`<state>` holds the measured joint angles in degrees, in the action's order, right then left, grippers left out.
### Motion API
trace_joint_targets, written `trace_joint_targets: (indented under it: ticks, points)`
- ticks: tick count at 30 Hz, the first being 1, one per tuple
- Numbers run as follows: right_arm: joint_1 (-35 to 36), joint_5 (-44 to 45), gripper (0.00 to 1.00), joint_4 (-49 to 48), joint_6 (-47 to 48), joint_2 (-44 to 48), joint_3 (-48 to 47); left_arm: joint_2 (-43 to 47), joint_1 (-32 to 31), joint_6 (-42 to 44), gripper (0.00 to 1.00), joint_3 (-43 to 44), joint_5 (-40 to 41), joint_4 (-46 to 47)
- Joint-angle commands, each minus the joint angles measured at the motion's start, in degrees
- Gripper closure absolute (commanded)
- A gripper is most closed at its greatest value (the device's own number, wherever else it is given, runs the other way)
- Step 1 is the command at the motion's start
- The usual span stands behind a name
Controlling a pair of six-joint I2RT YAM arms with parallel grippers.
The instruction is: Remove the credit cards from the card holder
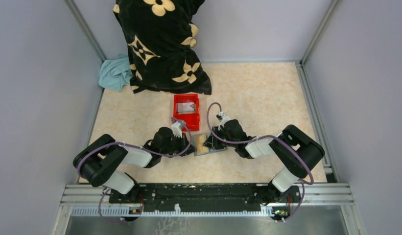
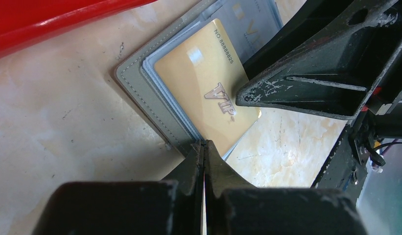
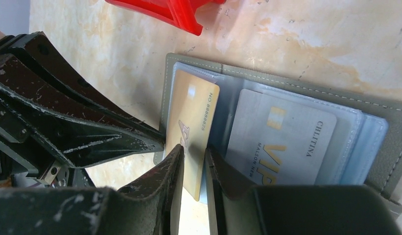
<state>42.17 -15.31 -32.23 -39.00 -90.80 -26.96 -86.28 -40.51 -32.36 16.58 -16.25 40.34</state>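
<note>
The card holder (image 3: 287,93) lay open on the tabletop (image 1: 267,98), pinned at its near edge by the closed left gripper (image 2: 204,147). The gold card (image 3: 193,127) stood between the right gripper (image 3: 193,159) jaws, slightly parted, its long axis running front to back

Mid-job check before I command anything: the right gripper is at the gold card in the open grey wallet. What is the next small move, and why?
Probably draw the right gripper back toward itself, sliding the gold VIP card out of the open grey folding wallet. Its fingers already straddle that card's edge, and the left gripper is shut on the wallet's edge, apparently pinning it. The card still lies within the wallet's outline. The red plastic bin sits close behind.
</note>
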Motion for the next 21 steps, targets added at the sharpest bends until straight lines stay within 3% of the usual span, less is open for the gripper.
trace_joint_targets:
  ticks: [1,9,15,21]
  points:
    - [0.3,-3.0,0.78,-4.5,0.1,2.4,0.1,-2.1,-0.3,0.5,1.00,-0.8,0.6,-1.4]
    - [0.3,-1.9,0.78,-1.8,0.4,5.9,0.2,-2.5,-0.3,0.4,1.00,-0.8,0.5,-1.1]
    - [0.3,-0.8,0.69,2.2,2.0,7.3,-0.9,-2.1,-0.3,0.4,1.00,-0.9,0.4,-1.1]
    - [0.3,-2.1,0.69,0.9,1.4,6.4,-0.8,-2.3,-0.3,0.4,1.00,-1.1,0.2,-0.9]
